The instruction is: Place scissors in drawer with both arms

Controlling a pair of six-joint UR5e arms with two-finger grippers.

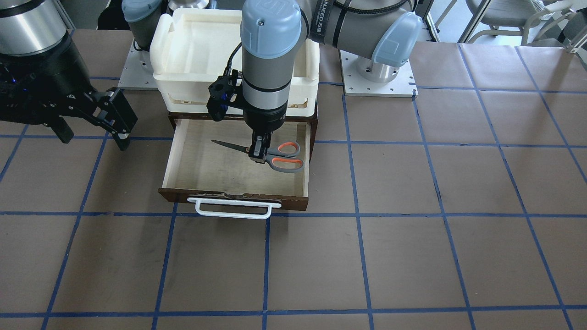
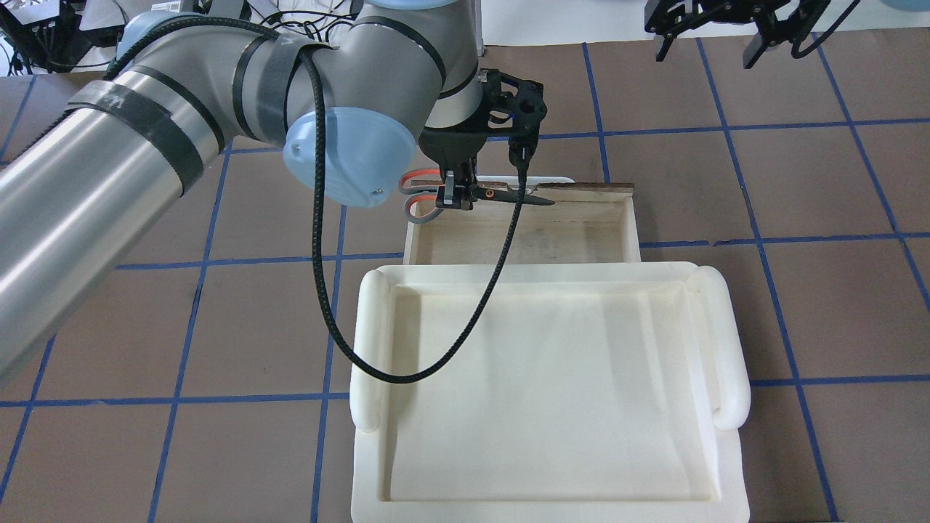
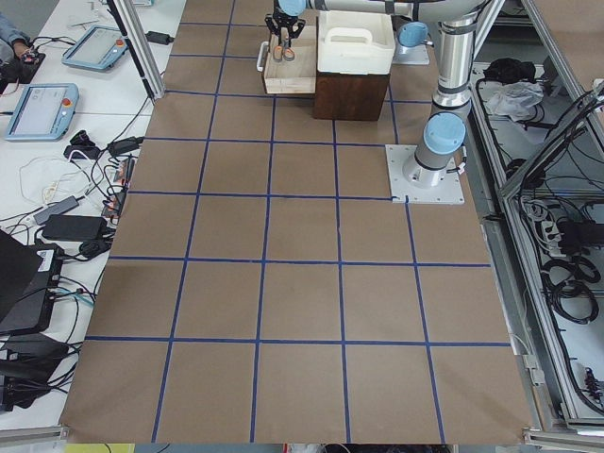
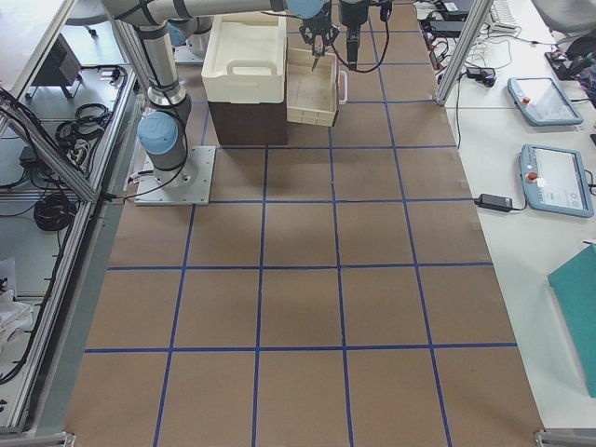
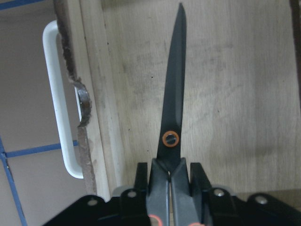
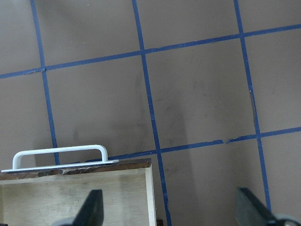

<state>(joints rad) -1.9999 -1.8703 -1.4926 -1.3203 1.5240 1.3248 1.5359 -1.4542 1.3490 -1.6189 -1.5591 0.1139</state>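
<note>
My left gripper (image 1: 257, 153) is shut on the scissors (image 1: 284, 157), gripping them near the pivot. It holds them level over the open drawer (image 1: 183, 156). Their grey, orange-lined handles point one way and the dark blades (image 1: 229, 146) the other. In the overhead view the left gripper (image 2: 458, 196) holds the scissors (image 2: 508, 195) above the drawer (image 2: 523, 243). The left wrist view shows the blades (image 5: 176, 108) over the pale drawer floor (image 5: 235, 94). My right gripper (image 1: 94, 137) is open and empty, beside the drawer and above the table. It also shows in the overhead view (image 2: 708, 43).
A cream-white plastic tray (image 1: 202, 41) sits on top of the dark brown cabinet behind the drawer; it also shows in the overhead view (image 2: 545, 378). The white bar handle (image 1: 234, 208) sticks out from the drawer front. The right wrist view shows the handle (image 6: 59, 154) and brown gridded table.
</note>
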